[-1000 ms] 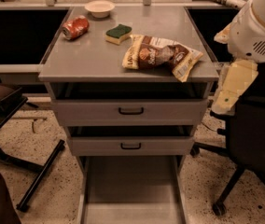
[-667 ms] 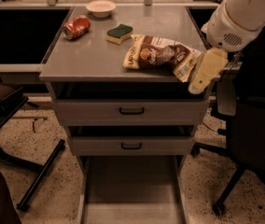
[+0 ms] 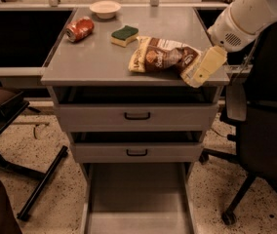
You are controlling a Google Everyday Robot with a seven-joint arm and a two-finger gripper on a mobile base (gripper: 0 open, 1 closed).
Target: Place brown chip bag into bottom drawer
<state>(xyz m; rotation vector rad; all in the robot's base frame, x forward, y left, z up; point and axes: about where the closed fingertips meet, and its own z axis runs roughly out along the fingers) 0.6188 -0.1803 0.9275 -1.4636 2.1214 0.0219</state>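
Brown chip bag point(image 3: 160, 57) is lying on its side near the front right corner of the table point(image 3: 89, 62), well above the bottom drawer point(image 3: 136, 199), which is standing pulled out below. The pincer point(image 3: 203, 68) is hovering at the bag's right end, overlapping its cream edge; whether it is wide or narrow I cannot tell. Grasping is looking like the step in hand. Doing it well is likely meaning biting across the crinkled foil body rather than the thin end flap.
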